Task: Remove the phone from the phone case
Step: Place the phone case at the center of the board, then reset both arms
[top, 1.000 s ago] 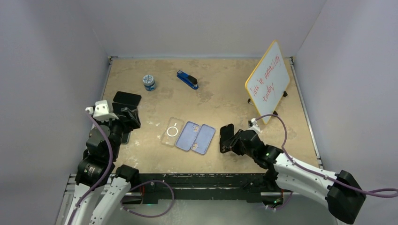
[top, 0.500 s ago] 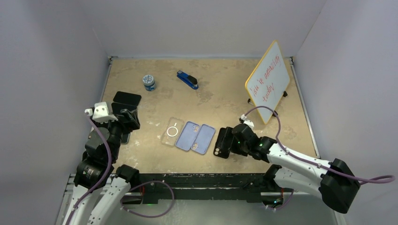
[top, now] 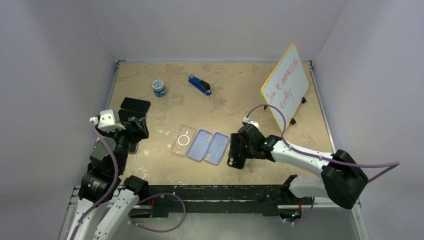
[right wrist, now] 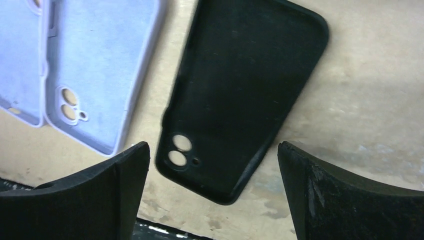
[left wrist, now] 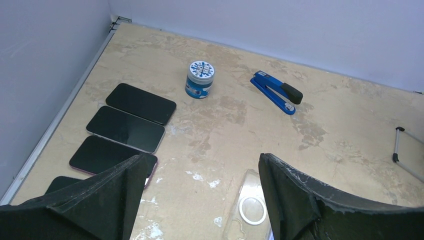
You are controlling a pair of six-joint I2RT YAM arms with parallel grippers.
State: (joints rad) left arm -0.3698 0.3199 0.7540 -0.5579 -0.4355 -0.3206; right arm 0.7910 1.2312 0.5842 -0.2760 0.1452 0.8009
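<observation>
A black phone case [right wrist: 245, 100] lies flat, open side up, on the table [top: 230, 100], beside my right gripper [top: 241, 146]. Its camera holes show light through them. My right gripper [right wrist: 212, 147] hovers open over the case's lower end with nothing between its fingers. Three bare dark phones [left wrist: 141, 102] [left wrist: 125, 128] [left wrist: 107, 157] lie in a row at the left, and a fourth is mostly hidden by my finger. My left gripper [left wrist: 202, 157] hangs open and empty beside them, seen at the left in the top view [top: 137, 127].
Two light blue cases [top: 200, 144] [top: 216, 148] and a clear case [top: 183, 140] lie side by side left of the black case. A blue stapler [top: 200, 85] and a small jar [top: 159, 88] sit further back. A whiteboard [top: 285, 87] stands at the right. Walls enclose the table.
My right gripper held the black case upright, then laid it flat on the table and opened, letting it go. The left arm has stayed still.
</observation>
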